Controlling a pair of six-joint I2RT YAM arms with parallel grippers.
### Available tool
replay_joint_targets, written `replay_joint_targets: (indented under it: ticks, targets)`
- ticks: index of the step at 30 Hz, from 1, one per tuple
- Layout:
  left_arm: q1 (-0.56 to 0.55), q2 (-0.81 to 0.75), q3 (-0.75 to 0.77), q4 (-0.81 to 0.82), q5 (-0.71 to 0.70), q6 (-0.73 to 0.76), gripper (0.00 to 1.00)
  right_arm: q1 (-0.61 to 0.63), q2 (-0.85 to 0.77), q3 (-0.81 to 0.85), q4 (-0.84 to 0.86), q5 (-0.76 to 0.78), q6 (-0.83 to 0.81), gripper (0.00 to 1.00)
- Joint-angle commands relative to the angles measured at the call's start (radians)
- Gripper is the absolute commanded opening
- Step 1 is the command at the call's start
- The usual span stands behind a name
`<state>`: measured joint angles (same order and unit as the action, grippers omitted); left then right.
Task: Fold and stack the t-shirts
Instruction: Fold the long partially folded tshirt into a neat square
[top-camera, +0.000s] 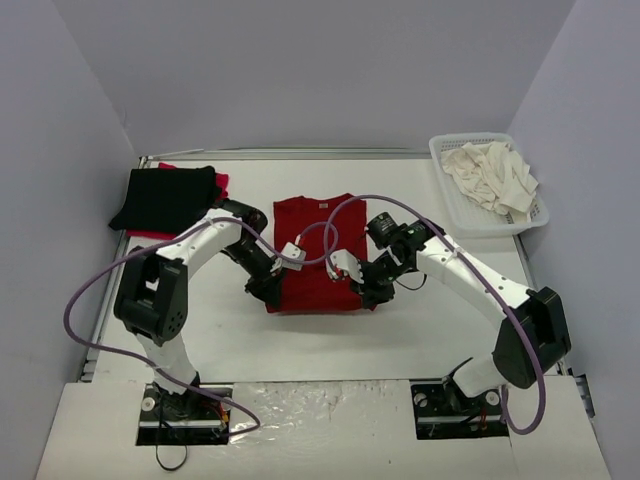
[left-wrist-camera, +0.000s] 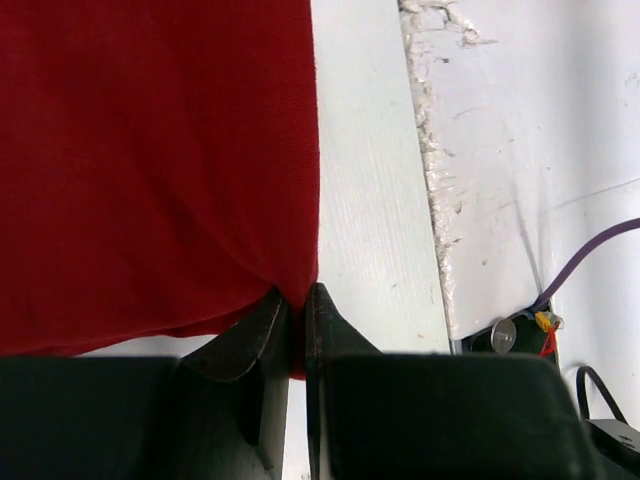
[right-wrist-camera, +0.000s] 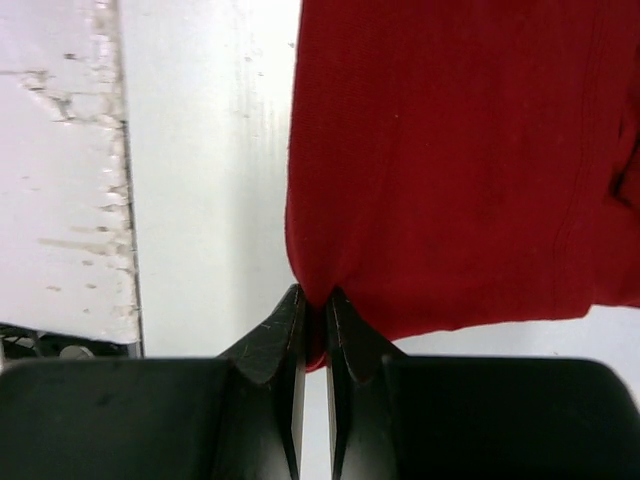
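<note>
Dark red t-shirt lies in the middle of the desk, its two near corners hidden in the top view beneath the claws. The bright red t-shirt at the far left corner shows only thin edges under the folded black t-shirt. How many pieces make up the crumpled cream-white cloth cannot be told; it fills the white basket at the far right corner. Both arms bend inward, wrists low. The left claw is clenched on the near left hem corner, the right claw on the near right one.

Overhead view wide; wrist views close on shirt.
</note>
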<state>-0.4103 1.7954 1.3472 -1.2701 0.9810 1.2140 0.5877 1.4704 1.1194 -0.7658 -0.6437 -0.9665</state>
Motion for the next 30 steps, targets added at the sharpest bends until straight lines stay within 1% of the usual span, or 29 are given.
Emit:
replay_joint_targets:
  ticks: [1, 8, 14, 22, 30]
  targets:
    - [-0.025, -0.125, 0.001, -0.388, 0.025, 0.091, 0.02, -0.006, -0.048, 0.055, -0.176, -0.077, -0.041, 0.00]
    - [-0.081, -0.214, 0.050, -0.385, -0.028, 0.033, 0.02, -0.006, -0.061, 0.126, -0.364, -0.142, -0.136, 0.00]
    - [-0.113, -0.297, 0.087, -0.384, -0.030, 0.009, 0.02, -0.026, -0.104, 0.151, -0.415, -0.172, -0.158, 0.00]
    - [-0.117, -0.329, 0.133, -0.384, -0.070, -0.030, 0.02, -0.034, -0.096, 0.191, -0.418, -0.162, -0.149, 0.00]
    - [-0.096, -0.291, 0.144, -0.387, -0.096, 0.005, 0.02, -0.034, -0.044, 0.241, -0.399, -0.102, -0.163, 0.00]
